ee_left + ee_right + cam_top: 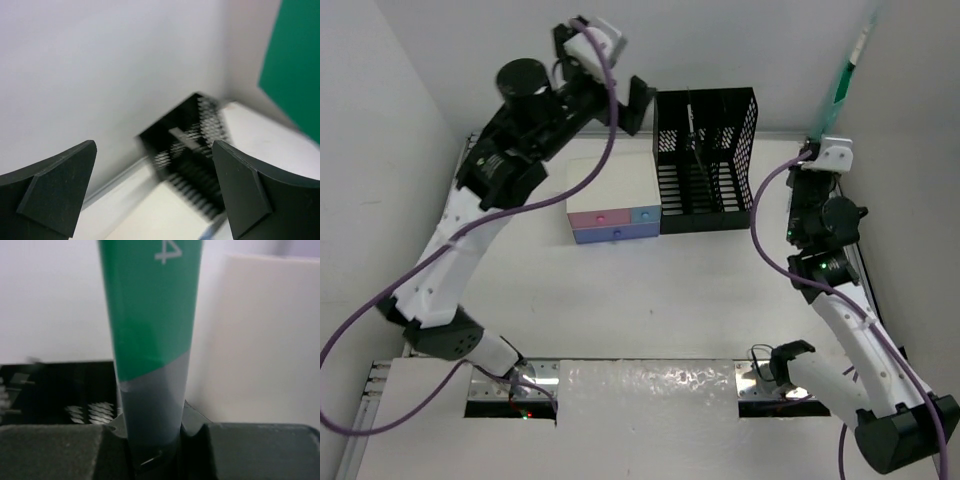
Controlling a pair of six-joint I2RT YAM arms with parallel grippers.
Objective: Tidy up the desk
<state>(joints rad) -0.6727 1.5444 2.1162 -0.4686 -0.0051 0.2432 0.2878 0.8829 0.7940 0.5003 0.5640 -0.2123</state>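
The white desk [650,300] carries a black mesh organizer [705,160] at the back and a small white-topped box with pink and blue drawers [613,205] to its left. My left gripper [618,105] is raised above the drawer box, open and empty. In the left wrist view its fingers [55,190] frame the blurred organizer [190,150]. My right gripper [817,150] is at the back right, shut on a green and grey book [845,75] that points up. In the right wrist view the book [150,315] stands upright in the closed gripper [155,445].
White walls enclose the desk at the left, back and right. The organizer [55,390] lies left of the held book. A green surface [295,65] fills the upper right of the left wrist view. A crinkled white sheet [650,385] lies at the near edge between the arm bases.
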